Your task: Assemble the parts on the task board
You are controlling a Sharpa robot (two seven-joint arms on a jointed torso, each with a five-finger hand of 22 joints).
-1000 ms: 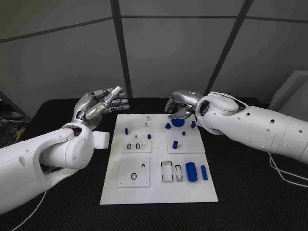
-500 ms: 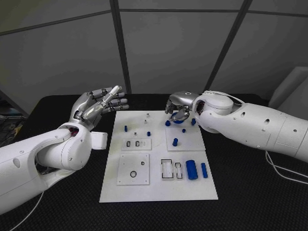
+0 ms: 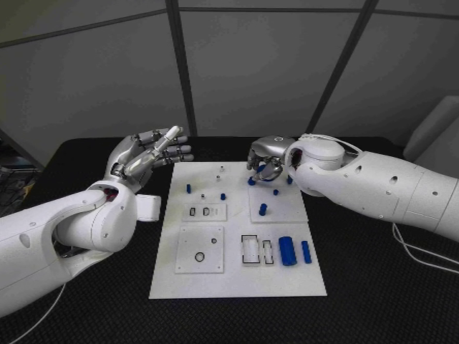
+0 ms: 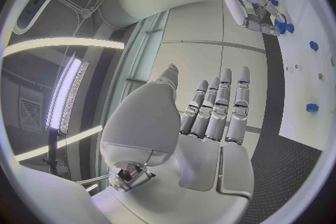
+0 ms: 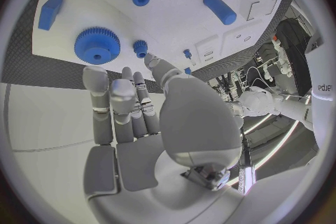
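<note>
The white task board (image 3: 240,283) lies in the middle of the black table. My right hand (image 3: 268,163) hovers over its far end with its fingers (image 5: 103,102) partly curled and nothing in them. Just past the fingertips a large blue gear (image 5: 97,45) lies flat on the board, with a small blue gear (image 5: 140,46) beside it near the thumb tip. My left hand (image 3: 147,156) is raised beside the board's far left corner, fingers (image 4: 217,106) straight and apart, empty. The left wrist view shows the right hand (image 4: 248,3) reaching down at the gear (image 4: 282,26).
Blue pegs (image 3: 188,188) (image 3: 263,209) stand in the board's middle rows. A thick blue cylinder (image 3: 287,251) and a thinner one (image 3: 306,251) lie near the right edge beside empty rectangular slots (image 3: 257,252). A blue block (image 5: 50,11) lies by the gear.
My right hand has crept a little further over the large gear, covering more of it in the head view. The left hand has stayed where it was.
</note>
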